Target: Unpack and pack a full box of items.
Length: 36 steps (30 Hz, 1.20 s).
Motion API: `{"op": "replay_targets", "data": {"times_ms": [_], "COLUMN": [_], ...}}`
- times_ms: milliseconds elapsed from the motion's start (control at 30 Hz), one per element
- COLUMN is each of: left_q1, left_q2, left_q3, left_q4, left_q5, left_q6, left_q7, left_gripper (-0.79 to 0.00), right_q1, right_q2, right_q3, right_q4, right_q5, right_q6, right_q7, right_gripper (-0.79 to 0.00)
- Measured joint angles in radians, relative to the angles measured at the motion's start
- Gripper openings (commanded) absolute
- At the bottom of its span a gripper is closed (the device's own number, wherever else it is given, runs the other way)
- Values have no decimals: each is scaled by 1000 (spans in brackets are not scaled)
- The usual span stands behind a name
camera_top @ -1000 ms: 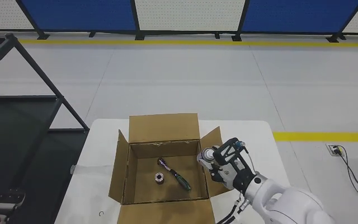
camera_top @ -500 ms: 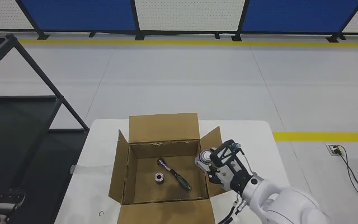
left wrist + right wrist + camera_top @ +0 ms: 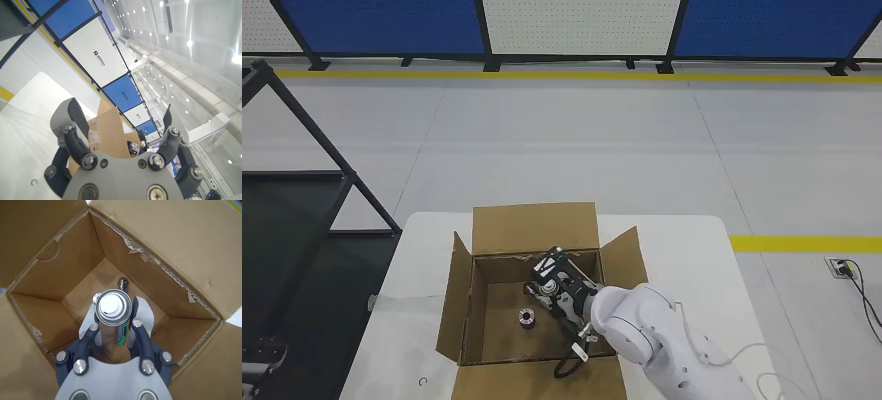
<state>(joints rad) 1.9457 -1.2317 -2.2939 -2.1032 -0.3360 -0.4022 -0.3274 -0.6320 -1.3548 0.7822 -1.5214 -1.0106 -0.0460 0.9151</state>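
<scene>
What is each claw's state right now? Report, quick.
Left claw: open, empty.
Right claw: closed, holding the spray can.

The box [image 3: 56, 247] is plain brown, the can [image 3: 113, 307] silver with a white cap, the wrench [image 3: 122, 336] green-handled, and the table [image 3: 692, 255] white.

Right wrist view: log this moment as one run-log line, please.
right gripper: shut on can, over box interior | box floor: wrench, small metal part | left gripper: open, empty

R claw [image 3: 114, 306] + can [image 3: 113, 308] | moved fr outside box [image 3: 56, 256] → inside
</scene>
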Motion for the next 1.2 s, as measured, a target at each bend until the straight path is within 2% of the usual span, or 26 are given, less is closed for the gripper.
{"op": "replay_targets", "data": {"times_ms": [200, 300, 333, 433, 467, 600, 633, 733, 800, 1200], "left_q1": [0, 0, 0, 0, 0, 0, 0, 0, 0, 0], "left_q2": [0, 0, 0, 0, 0, 0, 0, 0, 0, 0], "left_q3": [0, 0, 0, 0, 0, 0, 0, 0, 0, 0], "left_q4": [0, 0, 0, 0, 0, 0, 0, 0, 0, 0], "left_q5": [0, 0, 0, 0, 0, 0, 0, 0, 0, 0], "left_q6": [0, 0, 0, 0, 0, 0, 0, 0, 0, 0], "left_q7": [0, 0, 0, 0, 0, 0, 0, 0, 0, 0], "left_gripper": [0, 0, 0, 0, 0, 0, 0, 0, 0, 0], "right_q1": [73, 89, 94, 103, 106, 111, 110, 103, 95, 3], "right_q2": [-47, -63, -68, -80, -83, -95, -97, -99, -97, -73], "right_q3": [-83, -98, -102, -108, -110, -112, -109, -95, -84, 6], "right_q4": [148, 192, 208, 243, 251, 273, 276, 268, 255, 125], "right_q5": [-54, -52, -54, -56, -60, -66, -67, -70, -76, -142], "right_q6": [117, 141, 148, 159, 163, 169, 170, 171, 170, 152], "right_q7": [-28, -33, -34, -36, -35, -35, -37, -38, -36, -9], "right_gripper": [-785, -785, -760, -465, -425, -372, -317, -249, -166, -86]}}
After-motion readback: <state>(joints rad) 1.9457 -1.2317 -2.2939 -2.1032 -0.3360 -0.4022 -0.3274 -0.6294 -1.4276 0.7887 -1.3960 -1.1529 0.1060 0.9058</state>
